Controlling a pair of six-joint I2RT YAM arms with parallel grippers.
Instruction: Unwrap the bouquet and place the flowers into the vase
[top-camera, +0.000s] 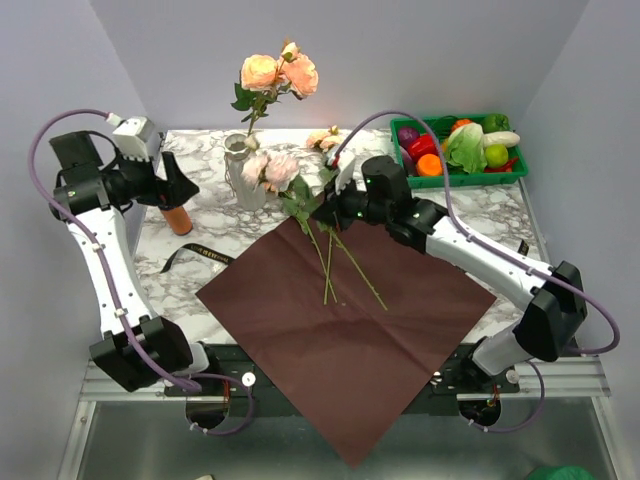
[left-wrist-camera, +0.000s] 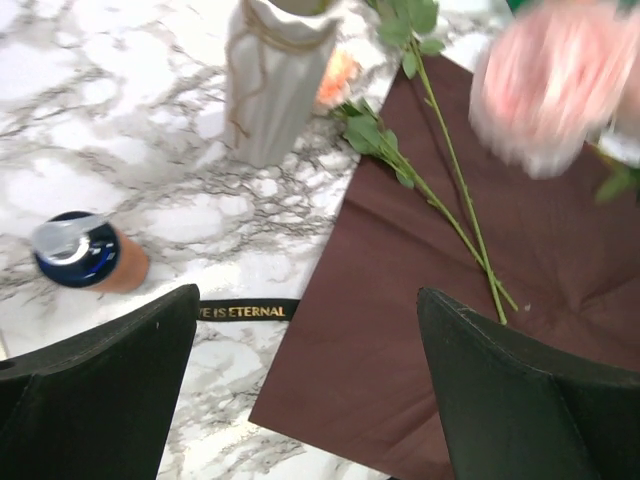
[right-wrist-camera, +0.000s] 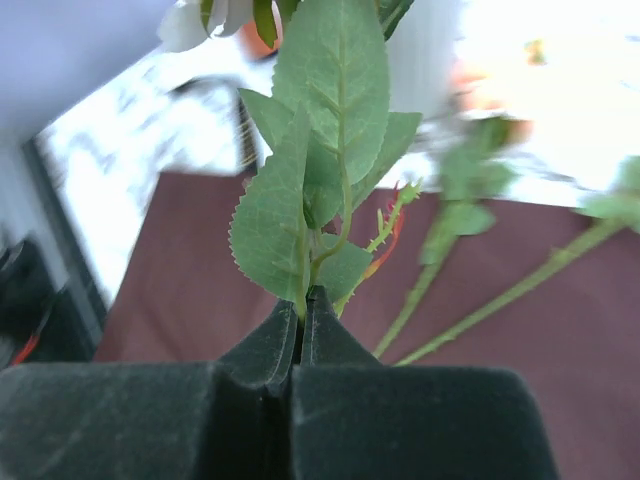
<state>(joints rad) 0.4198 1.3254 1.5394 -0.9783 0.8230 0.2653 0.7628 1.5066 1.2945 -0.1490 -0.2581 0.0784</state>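
Note:
The bouquet is undone: its dark red paper (top-camera: 345, 330) lies flat on the table. Its black ribbon (top-camera: 198, 255) rests to the left. The white ribbed vase (top-camera: 243, 178) holds two peach roses (top-camera: 280, 72). My right gripper (top-camera: 325, 212) is shut on the leafy stem (right-wrist-camera: 320, 150) of a pink rose (top-camera: 270, 170), whose head is beside the vase. In the right wrist view the right gripper (right-wrist-camera: 303, 305) pinches that stem at its fingertips. Two more stems (top-camera: 340, 262) lie on the paper. My left gripper (top-camera: 180, 185) is open and empty, left of the vase.
An orange bottle (top-camera: 176, 218) with a black cap stands under the left gripper. A green crate (top-camera: 460, 148) of vegetables sits at the back right. A small rose (top-camera: 322, 140) lies behind the right gripper. The ribbon (left-wrist-camera: 245, 311) reaches the paper's (left-wrist-camera: 420, 330) left edge.

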